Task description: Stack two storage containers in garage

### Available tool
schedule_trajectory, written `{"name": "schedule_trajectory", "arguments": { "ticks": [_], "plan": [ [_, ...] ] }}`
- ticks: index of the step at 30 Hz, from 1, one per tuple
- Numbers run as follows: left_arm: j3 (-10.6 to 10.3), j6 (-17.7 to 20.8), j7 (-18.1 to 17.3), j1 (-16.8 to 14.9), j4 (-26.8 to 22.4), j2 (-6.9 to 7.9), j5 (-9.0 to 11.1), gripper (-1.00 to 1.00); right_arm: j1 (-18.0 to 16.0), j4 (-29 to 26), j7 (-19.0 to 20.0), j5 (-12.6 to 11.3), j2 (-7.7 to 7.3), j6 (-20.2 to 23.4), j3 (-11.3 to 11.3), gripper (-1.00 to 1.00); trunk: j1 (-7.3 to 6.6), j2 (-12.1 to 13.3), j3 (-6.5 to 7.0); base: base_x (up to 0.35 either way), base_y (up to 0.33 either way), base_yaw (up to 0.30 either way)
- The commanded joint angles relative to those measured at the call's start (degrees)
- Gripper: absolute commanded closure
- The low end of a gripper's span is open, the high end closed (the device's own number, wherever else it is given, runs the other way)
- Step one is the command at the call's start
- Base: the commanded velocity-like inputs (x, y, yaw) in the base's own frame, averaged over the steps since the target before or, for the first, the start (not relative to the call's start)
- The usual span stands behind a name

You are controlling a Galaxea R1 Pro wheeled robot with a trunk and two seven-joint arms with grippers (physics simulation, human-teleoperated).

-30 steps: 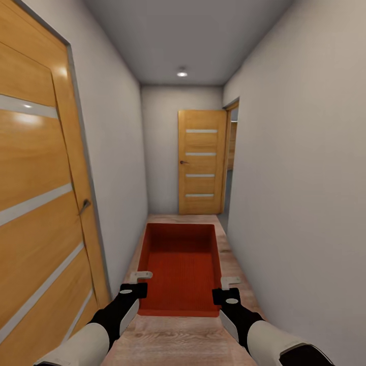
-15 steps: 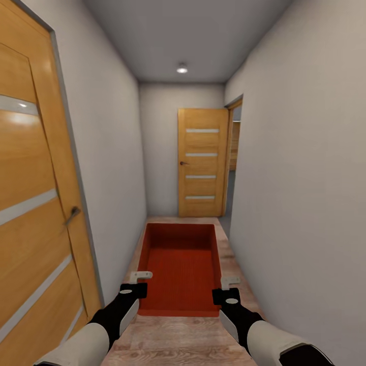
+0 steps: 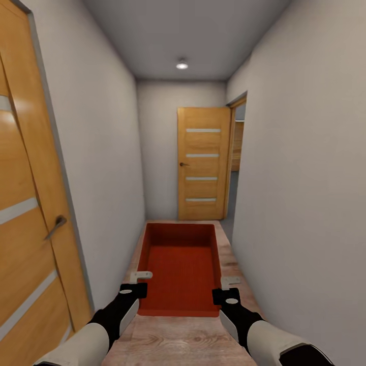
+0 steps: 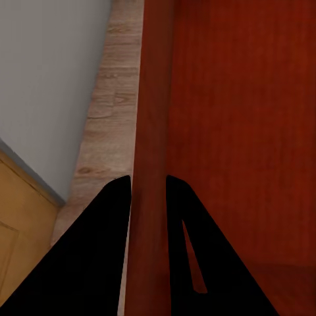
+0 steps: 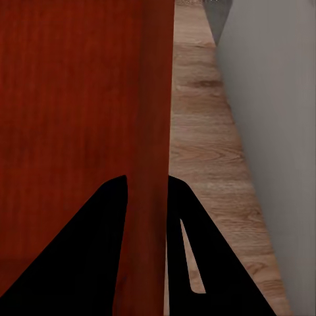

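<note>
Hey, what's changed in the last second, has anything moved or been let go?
Only the view changed: the robot rolled forward down the hallway, so the left door slid toward the frame's edge and the far door looks nearer. The storage container stayed clamped between the left end effector and right end effector, same pose.

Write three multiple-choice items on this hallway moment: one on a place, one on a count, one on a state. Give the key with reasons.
1. Where is the storage container?
A. on a shelf
B. carried between both grippers, above the wood plank floor
C. on dark concrete

2. How many wooden doors show in the head view?
A. two
B. four
C. none

3. How does the left gripper stand?
A. wide open, away from the container
B. shut on the container's side wall
C. holding a door handle

Key: 1 B, the right gripper and the left each pinch a side wall. 2 A, the near door at left and the far door ahead. 3 B, its fingers straddle the wall.
</note>
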Motion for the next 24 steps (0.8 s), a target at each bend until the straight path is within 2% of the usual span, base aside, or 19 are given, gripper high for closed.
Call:
{"name": "schedule_trajectory", "arguments": {
  "ticks": [1, 24],
  "plan": [
    [0.99, 0.49, 2.05, -0.07, -0.05, 0.02, 4.65, 1.0, -0.03, -0.17, 0.67, 0.04, 0.86, -0.98, 0.4, 1.0, 0.05, -0.07, -0.08, 0.325, 0.0, 0.0],
    [0.99, 0.49, 2.04, -0.07, 0.0, -0.01, 4.65, 1.0, -0.03, -0.17, 0.66, 0.04, 0.87, -1.01, 0.4, 1.0, 0.05, -0.07, -0.08, 0.325, 0.0, 0.0]
  ]
}}
